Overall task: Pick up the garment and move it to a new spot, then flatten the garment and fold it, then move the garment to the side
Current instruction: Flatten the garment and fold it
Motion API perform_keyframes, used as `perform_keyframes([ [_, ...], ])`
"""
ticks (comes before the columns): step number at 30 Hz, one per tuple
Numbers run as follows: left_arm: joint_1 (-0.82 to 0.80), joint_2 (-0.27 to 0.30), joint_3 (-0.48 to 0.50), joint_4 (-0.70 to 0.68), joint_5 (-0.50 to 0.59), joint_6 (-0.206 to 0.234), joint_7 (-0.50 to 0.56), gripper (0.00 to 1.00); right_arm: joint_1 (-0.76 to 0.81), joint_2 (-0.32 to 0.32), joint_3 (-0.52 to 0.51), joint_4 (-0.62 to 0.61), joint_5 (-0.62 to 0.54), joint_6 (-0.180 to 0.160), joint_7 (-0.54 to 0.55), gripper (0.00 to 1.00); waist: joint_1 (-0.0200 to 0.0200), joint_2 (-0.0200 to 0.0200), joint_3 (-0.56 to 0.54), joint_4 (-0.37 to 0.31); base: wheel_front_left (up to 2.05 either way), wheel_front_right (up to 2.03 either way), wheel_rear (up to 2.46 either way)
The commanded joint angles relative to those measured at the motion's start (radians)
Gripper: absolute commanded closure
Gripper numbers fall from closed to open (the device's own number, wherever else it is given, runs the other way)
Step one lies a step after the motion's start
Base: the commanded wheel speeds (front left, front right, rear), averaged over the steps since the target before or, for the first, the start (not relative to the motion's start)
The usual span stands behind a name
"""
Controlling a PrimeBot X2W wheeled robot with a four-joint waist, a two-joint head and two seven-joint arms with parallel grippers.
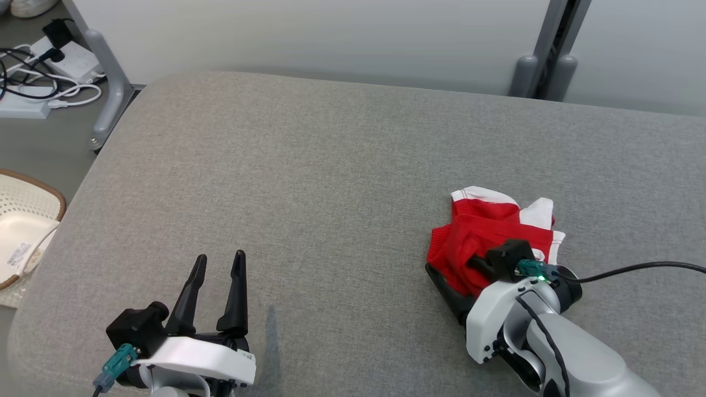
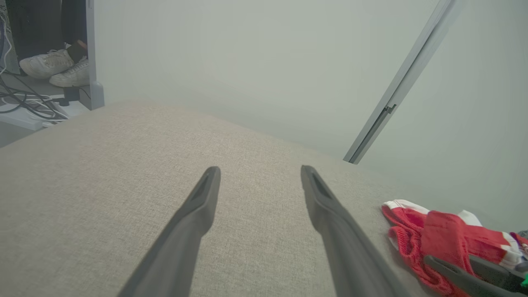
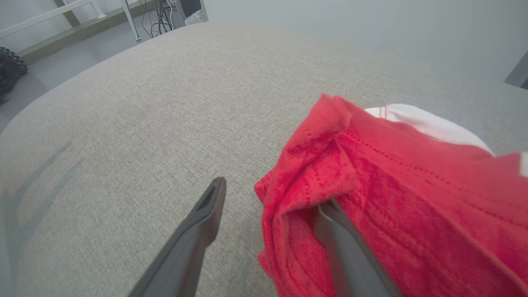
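left gripper (image 1: 220, 256): jaws apart | right gripper (image 3: 272, 194): jaws apart, one finger (image 3: 342, 247) seemingly tucked into crumpled red-and-white knit garment (image 3: 392, 185), other just beside it

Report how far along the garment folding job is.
Done: nothing certain; the red garment lies bunched on the grey cushion. In hand: the right gripper, jaws open, has one finger tucked into a fold, gripping nothing; the left gripper hovers open, apart. Left: flattening, folding, moving aside.
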Motion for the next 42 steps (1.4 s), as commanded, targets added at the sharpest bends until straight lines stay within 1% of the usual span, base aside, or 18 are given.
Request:
perform_keyframes([
  [1, -0.003, 0.005, 0.005, -0.001, 0.008, 0.001, -0.004, 0.0, -0.017, 0.0, 0.007, 0.004, -0.011, 0.0, 0.004, 0.0, 0.0, -0.0001, -0.005, -0.01, 0.0, 0.0, 0.0],
  [7, 0.001, 0.005, 0.011, 0.0, 0.016, -0.002, -0.004, 0.0, -0.032, -0.01, 0.046, -0.028, -0.006, 0.0, 0.105, 0.0, 0.0, -0.0001, -0.025, -0.044, 0.0, 0.0, 0.0],
  [11, 0.007, 0.005, 0.012, -0.002, 0.017, -0.001, -0.004, 0.0, -0.04, -0.039, 0.07, -0.083, -0.009, 0.0, 0.174, 0.0, 0.0, -0.0001, -0.041, -0.067, 0.0, 0.0, 0.0],
  [15, 0.017, 0.005, 0.017, -0.004, 0.019, -0.003, -0.004, 0.0, -0.031, -0.077, 0.057, -0.161, 0.004, 0.0, 0.232, 0.0, 0.0, -0.0001, -0.058, -0.094, 0.0, 0.0, 0.0],
  [19, 0.026, 0.005, 0.02, -0.007, 0.025, -0.004, -0.004, 0.0, -0.003, -0.124, 0.011, -0.255, 0.026, 0.0, 0.285, 0.0, 0.0, -0.0001, -0.072, -0.12, 0.0, 0.0, 0.0],
  [23, 0.028, 0.004, 0.021, -0.01, 0.028, -0.005, -0.004, 0.0, 0.026, -0.19, -0.074, -0.357, 0.011, 0.0, 0.315, 0.0, 0.0, -0.0001, -0.077, -0.145, 0.0, 0.0, 0.0],
  [24, 0.028, 0.005, 0.022, -0.011, 0.028, -0.006, -0.004, 0.0, 0.04, -0.201, -0.1, -0.381, 0.007, 0.0, 0.319, 0.0, 0.0, -0.0001, -0.077, -0.151, 0.0, 0.0, 0.0],
  [25, 0.028, 0.005, 0.022, -0.011, 0.028, -0.006, -0.004, 0.0, 0.04, -0.201, -0.1, -0.381, 0.007, 0.0, 0.319, 0.0, 0.0, -0.0001, -0.077, -0.151, 0.0, 0.0, 0.0],
  [28, 0.023, 0.005, 0.022, -0.014, 0.03, -0.007, -0.004, 0.0, 0.082, -0.234, -0.206, -0.446, -0.011, 0.0, 0.31, 0.0, 0.0, -0.0001, -0.073, -0.166, 0.0, 0.0, 0.0],
  [31, 0.018, 0.005, 0.02, -0.017, 0.032, -0.009, -0.004, 0.0, 0.137, -0.25, -0.32, -0.496, -0.05, 0.0, 0.284, 0.0, 0.0, -0.0001, -0.066, -0.179, 0.0, 0.0, 0.0],
  [37, 0.006, 0.004, 0.019, -0.021, 0.037, -0.012, -0.004, 0.0, 0.279, -0.219, -0.535, -0.558, -0.155, 0.0, 0.194, 0.0, 0.0, -0.0001, -0.049, -0.194, 0.0, 0.0, 0.0],
  [39, 0.003, 0.005, 0.021, -0.021, 0.038, -0.014, -0.004, 0.0, 0.327, -0.191, -0.588, -0.572, -0.18, 0.0, 0.157, 0.0, 0.0, -0.0001, -0.044, -0.197, 0.0, 0.0, 0.0],
  [42, -0.004, 0.005, 0.023, -0.022, 0.039, -0.018, -0.004, 0.0, 0.39, -0.158, -0.637, -0.58, -0.216, 0.0, 0.1, 0.0, 0.0, -0.0001, -0.037, -0.2, 0.0, 0.0, 0.0],
])
